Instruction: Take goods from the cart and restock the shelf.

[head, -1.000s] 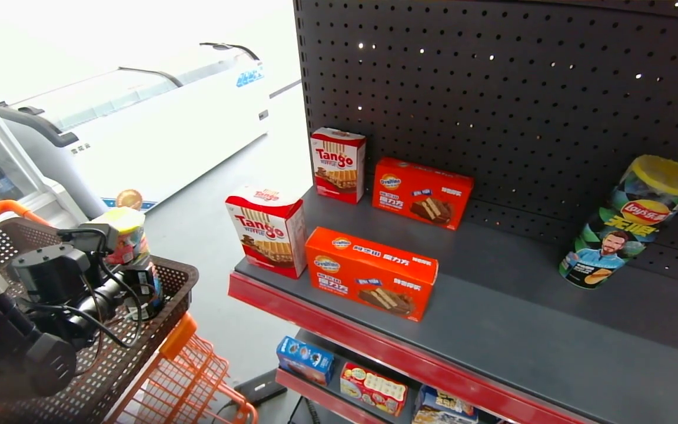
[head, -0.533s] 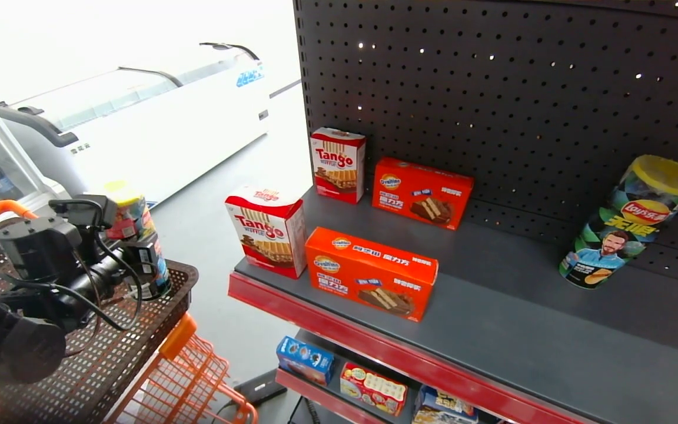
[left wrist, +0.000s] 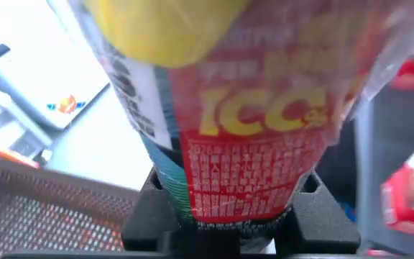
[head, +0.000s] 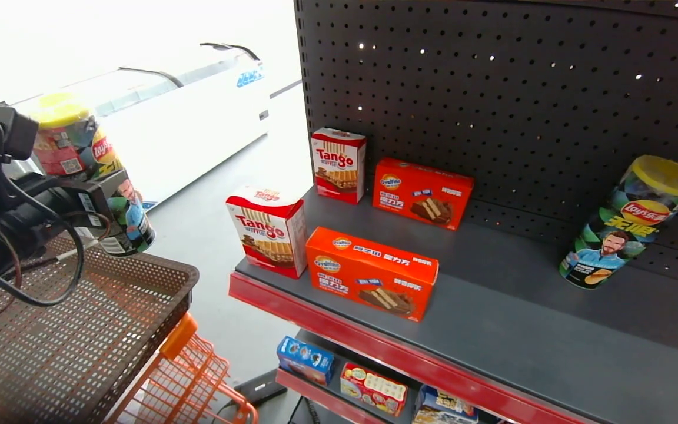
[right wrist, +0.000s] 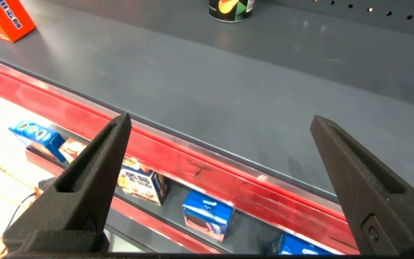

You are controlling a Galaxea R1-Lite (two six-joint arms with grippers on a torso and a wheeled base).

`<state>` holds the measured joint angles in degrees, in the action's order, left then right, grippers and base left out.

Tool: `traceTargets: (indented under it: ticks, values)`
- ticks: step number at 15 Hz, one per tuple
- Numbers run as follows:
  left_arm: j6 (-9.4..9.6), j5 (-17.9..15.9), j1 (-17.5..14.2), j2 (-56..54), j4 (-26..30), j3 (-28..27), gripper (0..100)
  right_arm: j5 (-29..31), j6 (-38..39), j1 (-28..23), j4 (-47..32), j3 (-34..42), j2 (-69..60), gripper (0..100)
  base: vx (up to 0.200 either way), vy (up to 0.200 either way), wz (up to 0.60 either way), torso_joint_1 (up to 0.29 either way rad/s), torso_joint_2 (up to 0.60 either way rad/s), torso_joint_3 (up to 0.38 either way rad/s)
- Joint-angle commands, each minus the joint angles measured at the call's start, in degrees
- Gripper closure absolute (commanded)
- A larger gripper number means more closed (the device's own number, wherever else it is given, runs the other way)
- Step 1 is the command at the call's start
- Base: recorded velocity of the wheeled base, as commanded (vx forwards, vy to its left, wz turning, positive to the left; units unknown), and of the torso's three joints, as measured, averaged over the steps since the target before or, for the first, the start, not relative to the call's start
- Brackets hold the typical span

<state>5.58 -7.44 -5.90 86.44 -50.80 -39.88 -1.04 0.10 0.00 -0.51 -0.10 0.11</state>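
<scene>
The left gripper is clamping the can, holding it tilted above the cart, apparently clear of it. The right gripper is hanging spread open before the shelf.

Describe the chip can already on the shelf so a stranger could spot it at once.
Find the grey shelf with the red front edge against the black pegboard. On its right part, apart from the boxes, one can stands alone near the pegboard. It is a tall cylinder with a yellow lid; its twin is off the shelf, in the left gripper.
</scene>
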Motion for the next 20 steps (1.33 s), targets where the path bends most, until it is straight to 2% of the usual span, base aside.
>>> traceTargets:
  ticks: [1,2,3,4,7,9,11,13,15,17,18,19,20]
  values:
    - [-0.05,-0.2,1.9,-7.8,4.9,-1.5,100,0.0,0.0,0.0,0.0,0.0,0.1,0,0.000,0.000,0.00,0.000,0.00,0.000]
    - [-0.75,-0.8,5.1,-10.7,9.4,-0.5,100,0.0,0.0,0.0,0.0,0.0,0.1,0,0.000,0.000,0.00,0.000,0.00,0.000]
    - [-1.63,-1.5,7.6,-13.1,11.3,0.5,100,0.0,0.0,0.0,0.0,0.0,0.1,0,0.000,0.000,0.00,0.000,0.00,0.000]
    - [-2.86,-3.2,10.9,-16.8,16.3,0.2,100,0.0,0.0,0.0,0.0,0.0,0.1,0,0.000,0.000,0.00,0.000,0.00,0.000]
    - [-3.30,-6.8,14.4,-23.5,26.5,0.4,100,0.0,0.0,0.0,0.0,0.0,0.1,0,0.000,0.000,0.00,0.000,0.00,0.000]
    - [-3.91,-12.6,15.0,-25.5,31.1,-0.3,100,0.0,0.0,0.0,0.0,0.0,0.1,0,0.000,0.000,0.00,0.000,0.00,0.000]
    - [-5.32,-13.2,16.3,-25.8,30.9,-0.1,100,0.0,0.0,0.0,0.0,0.0,0.1,0,0.000,0.000,0.00,0.000,0.00,0.000]
    - [-5.41,-13.3,18.6,-26.0,30.7,0.2,100,0.0,0.0,0.0,0.0,0.0,0.1,0,0.000,0.000,0.00,0.000,0.00,0.000]
    - [-5.32,-15.6,18.8,-25.8,30.0,-0.4,100,0.0,0.0,0.0,0.0,0.0,0.1,0,0.000,0.000,0.00,0.000,0.00,0.000]
    - [-5.14,-20.0,19.7,-26.0,26.8,2.4,100,0.0,0.0,0.0,0.0,0.0,0.1,0,0.000,0.000,0.00,0.000,0.00,0.000]
    - [-5.14,-20.0,19.7,-26.0,26.8,2.4,100,0.0,0.0,0.0,0.0,0.0,0.1,0,0.000,0.000,0.00,0.000,0.00,0.000]
    - [-5.23,-20.9,23.7,-25.8,23.6,5.2,100,0.0,0.0,0.0,0.0,0.0,0.1,0,0.000,0.000,0.00,0.000,0.00,0.000]
    - [-5.23,-20.9,24.4,-25.7,23.8,5.0,100,0.0,0.0,0.0,0.0,0.0,0.1,0,0.000,0.000,0.00,0.000,0.00,0.000]
